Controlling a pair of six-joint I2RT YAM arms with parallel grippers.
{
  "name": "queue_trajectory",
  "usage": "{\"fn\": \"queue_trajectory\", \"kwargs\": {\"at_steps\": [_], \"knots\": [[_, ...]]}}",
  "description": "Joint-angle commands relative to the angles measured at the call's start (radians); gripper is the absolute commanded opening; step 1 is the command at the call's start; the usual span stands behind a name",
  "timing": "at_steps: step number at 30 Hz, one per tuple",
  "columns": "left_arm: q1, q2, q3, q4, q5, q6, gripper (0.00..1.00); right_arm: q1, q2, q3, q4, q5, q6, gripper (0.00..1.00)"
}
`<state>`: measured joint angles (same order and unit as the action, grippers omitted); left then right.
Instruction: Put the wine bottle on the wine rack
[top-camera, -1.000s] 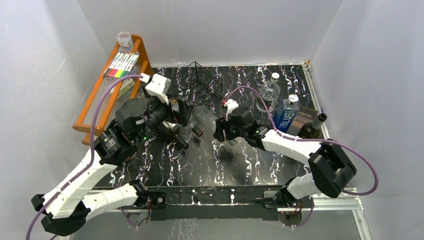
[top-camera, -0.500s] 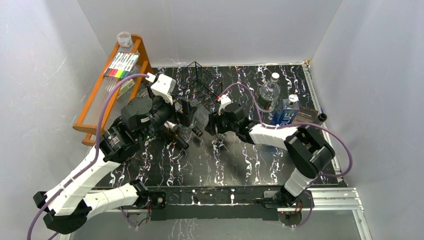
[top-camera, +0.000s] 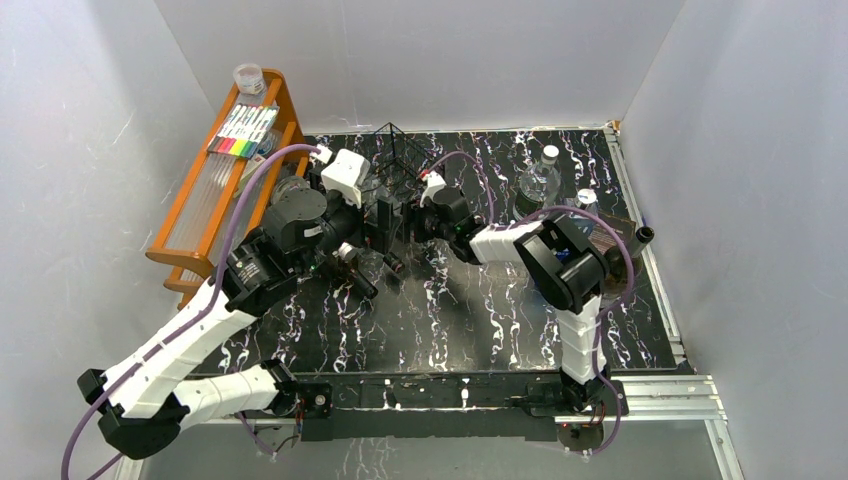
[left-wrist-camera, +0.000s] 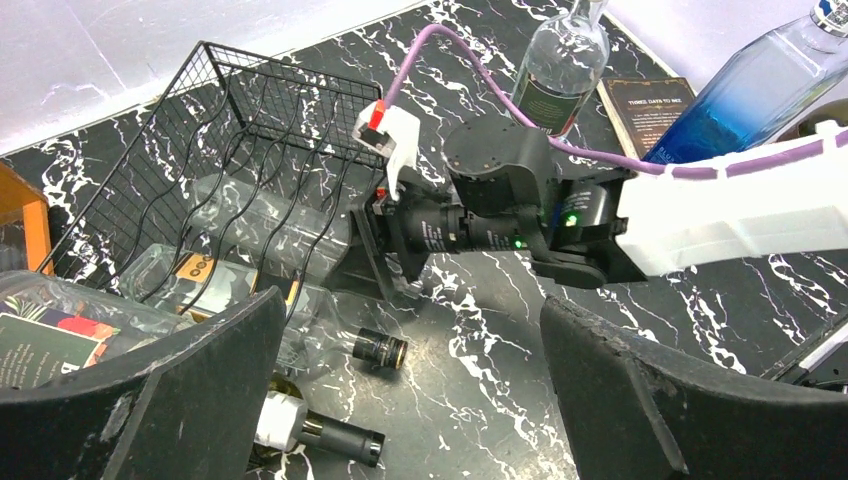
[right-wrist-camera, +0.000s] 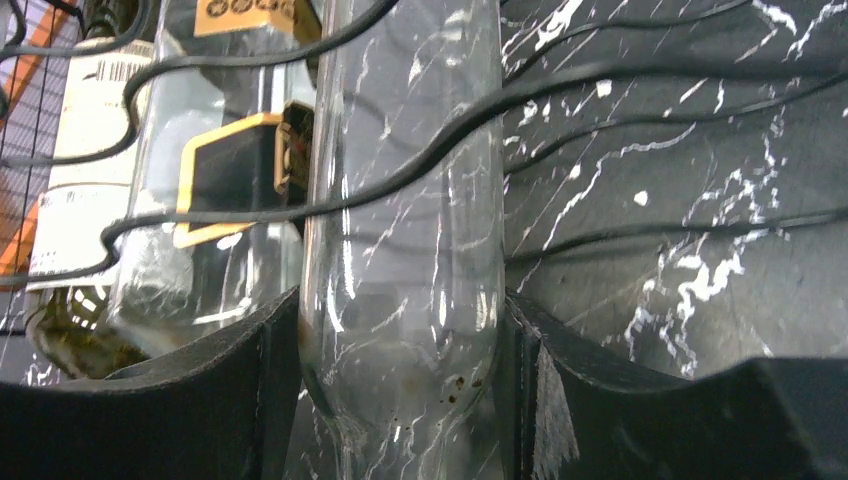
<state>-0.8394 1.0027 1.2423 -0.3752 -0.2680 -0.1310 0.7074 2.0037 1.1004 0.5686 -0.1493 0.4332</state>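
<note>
Gripping the bottle: the right gripper (right-wrist-camera: 400, 425) has a finger pressed to each side of the clear wine bottle (right-wrist-camera: 400, 250), near its shoulder.
Bottle's place: it lies among the wavy cradle wires of the black wine rack (left-wrist-camera: 265, 110). Several wires cross in front of it, but I cannot tell whether it rests on them.
Right wrist view alone: a bottle with an orange-edged black label (right-wrist-camera: 230, 170) lies just left of the held one, and a pale-labelled bottle (right-wrist-camera: 75, 170) lies beyond that.
Left gripper (left-wrist-camera: 415, 400): its jaws are spread wide with nothing between them, and it hovers near the rack's front.
Left wrist view alone: it shows the rack's upright grid panel, the right arm reaching in from the right, and a dark bottle cap (left-wrist-camera: 380, 350) low over the table (its bottle is hard to trace). A blue bottle (left-wrist-camera: 740, 105) stands well apart.
Top view alone: an orange wooden shelf (top-camera: 190, 215) with marker pens (top-camera: 243, 130) stands left of the rack.
Hidden: from above, both wrists cover the grip and most of the bottle.
</note>
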Motion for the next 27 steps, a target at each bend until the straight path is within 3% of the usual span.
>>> {"fn": "queue_trajectory", "kwargs": {"at_steps": [1, 4, 13, 22, 27], "knots": [[0.005, -0.008, 0.021, 0.018, -0.010, 0.010, 0.98, -0.021, 0.033, 0.120, 0.171, -0.042, 0.026, 0.00], [0.005, 0.000, 0.021, 0.018, -0.012, 0.019, 0.98, -0.025, 0.059, 0.148, 0.161, -0.052, 0.021, 0.03], [0.005, -0.002, 0.015, 0.018, -0.023, 0.036, 0.98, -0.027, 0.120, 0.195, 0.167, -0.116, 0.052, 0.30], [0.006, -0.012, 0.004, 0.018, -0.027, 0.039, 0.98, -0.026, 0.120, 0.188, 0.142, -0.096, 0.072, 0.72], [0.005, -0.015, 0.006, 0.015, -0.026, 0.044, 0.98, -0.026, 0.102, 0.176, 0.137, -0.096, 0.071, 0.81]]}}
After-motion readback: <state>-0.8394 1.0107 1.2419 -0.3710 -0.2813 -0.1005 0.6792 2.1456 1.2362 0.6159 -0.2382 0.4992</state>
